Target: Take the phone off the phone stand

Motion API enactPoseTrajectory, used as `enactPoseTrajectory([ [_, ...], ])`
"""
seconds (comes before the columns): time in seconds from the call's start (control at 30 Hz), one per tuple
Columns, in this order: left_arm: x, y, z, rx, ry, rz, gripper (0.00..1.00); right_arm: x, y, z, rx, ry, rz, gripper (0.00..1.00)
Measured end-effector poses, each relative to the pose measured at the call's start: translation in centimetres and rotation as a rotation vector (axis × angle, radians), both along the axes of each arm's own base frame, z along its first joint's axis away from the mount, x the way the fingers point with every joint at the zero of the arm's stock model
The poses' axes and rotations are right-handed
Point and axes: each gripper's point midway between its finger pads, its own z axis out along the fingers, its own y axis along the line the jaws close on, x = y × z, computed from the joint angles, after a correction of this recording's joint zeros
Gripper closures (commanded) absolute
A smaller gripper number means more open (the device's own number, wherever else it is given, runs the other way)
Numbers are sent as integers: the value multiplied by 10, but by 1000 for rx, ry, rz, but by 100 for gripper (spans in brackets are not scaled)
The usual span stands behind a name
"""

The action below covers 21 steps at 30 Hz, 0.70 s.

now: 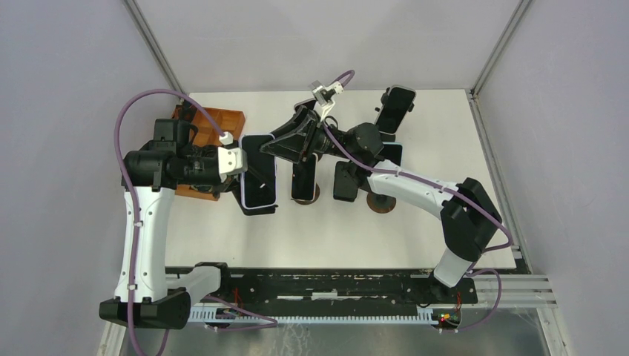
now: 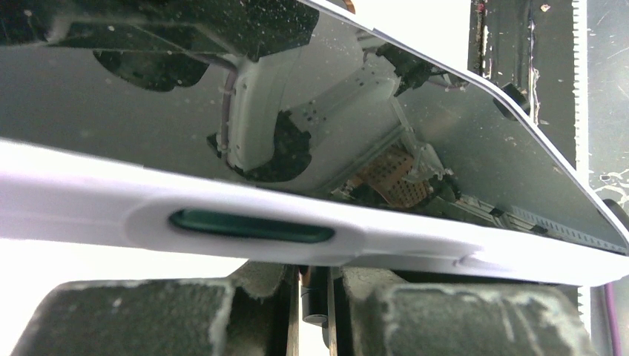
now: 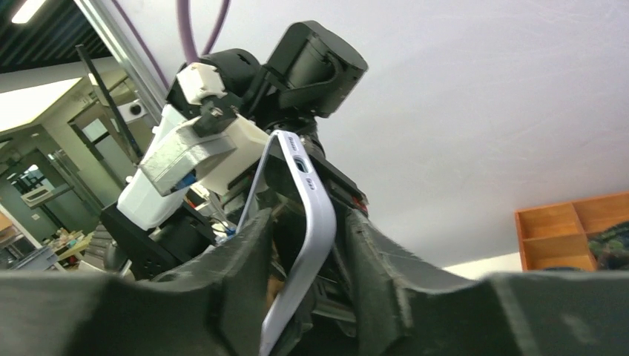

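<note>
Now the left gripper pinches the white-cased phone [image 1: 258, 180] mid-air, the right gripper [image 1: 276, 150] still closing on it, seemingly clear of the phone stand [image 1: 305, 194]; next, one releases for set-down.

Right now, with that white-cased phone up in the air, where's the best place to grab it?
By its thin long edges, pinched across the thickness. The phone is flat, so its rim fits between fingers. The left gripper comes from the left, the right gripper from the right.
</note>
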Motion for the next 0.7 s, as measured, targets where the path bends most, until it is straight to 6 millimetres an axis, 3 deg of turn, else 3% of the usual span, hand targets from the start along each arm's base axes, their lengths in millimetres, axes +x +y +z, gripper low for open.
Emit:
enactPoseTrajectory([
  [0.13,0,-1,0,-1,2,-3,98,-5,-4,8,35,16,31,74],
  [0.37,4,2,-7,23,-11,-4,98,-8,-13,25,57,20,79,86],
  [0.57,5,4,-12,39,-4,0,98,11,-34,39,69,6,39,97],
  [0.7,5,6,-15,54,-8,0,98,26,-59,50,73,4,-21,100],
])
